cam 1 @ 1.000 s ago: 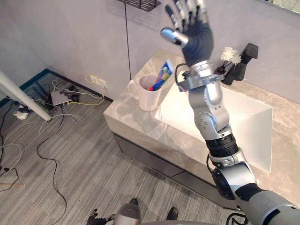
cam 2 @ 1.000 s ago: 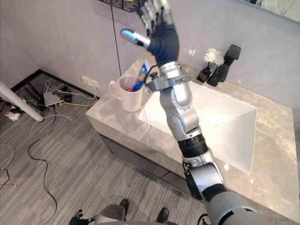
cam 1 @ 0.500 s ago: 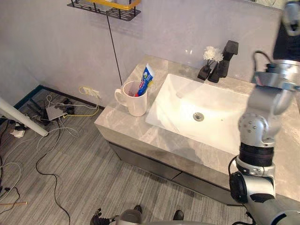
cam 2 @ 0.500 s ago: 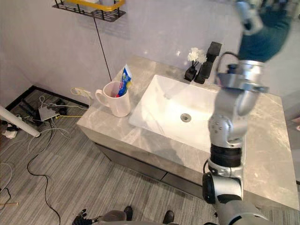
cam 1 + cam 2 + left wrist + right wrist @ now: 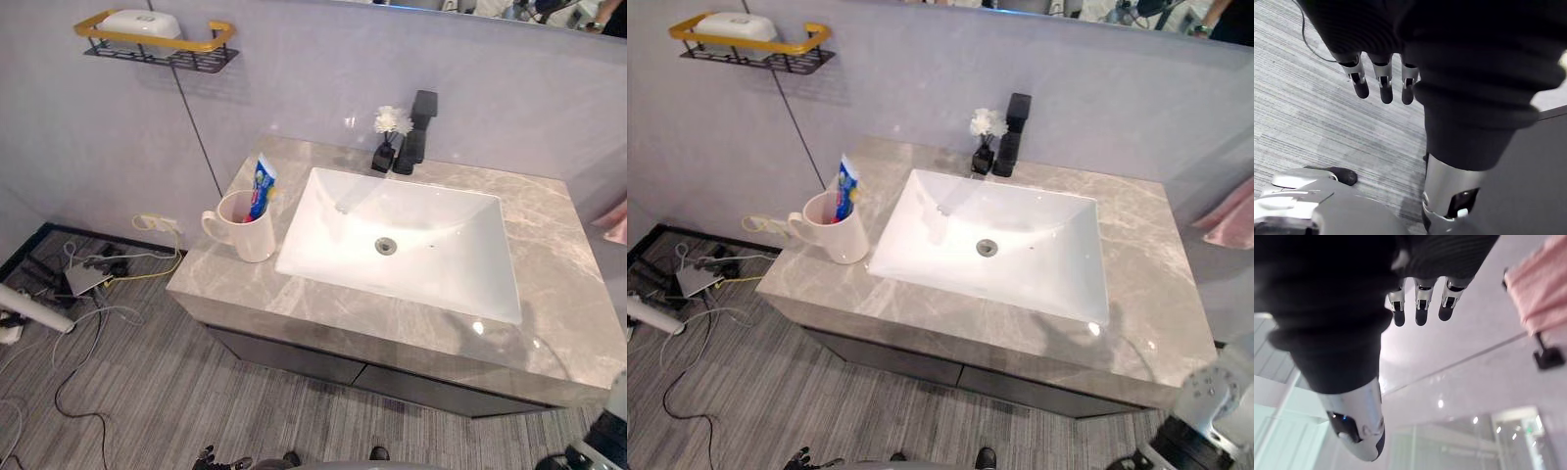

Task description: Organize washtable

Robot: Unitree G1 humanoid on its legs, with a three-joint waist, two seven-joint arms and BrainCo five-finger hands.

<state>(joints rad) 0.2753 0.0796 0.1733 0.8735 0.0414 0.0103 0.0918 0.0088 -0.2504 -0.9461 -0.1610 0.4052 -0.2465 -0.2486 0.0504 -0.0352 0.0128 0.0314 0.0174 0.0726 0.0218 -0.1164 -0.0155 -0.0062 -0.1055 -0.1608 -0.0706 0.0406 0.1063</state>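
Observation:
A grey marble washtable (image 5: 294,305) holds a white sink (image 5: 402,245). At the sink's left stands a white mug (image 5: 247,227) with a toothpaste tube (image 5: 260,186) upright in it. A black faucet (image 5: 416,132) and a small black vase of white flowers (image 5: 389,132) stand at the back. On the wall above the table's left end hangs a black and yellow shelf (image 5: 157,44) with a white soap box (image 5: 137,22) on it. My left hand (image 5: 1381,83) hangs open over the floor, holding nothing. My right hand (image 5: 1420,308) is open and empty, its fingers straight before a pale wall.
A pink towel (image 5: 1229,215) hangs right of the table, and shows as the same pink towel (image 5: 1537,281) past my right hand. Loose cables and a power strip (image 5: 88,279) lie on the grey floor left of the washtable.
My right arm, raised by the shelf a second ago, has swung to the right and dropped, its hand now out of the eye views. The camera has shifted, so the whole table shows.

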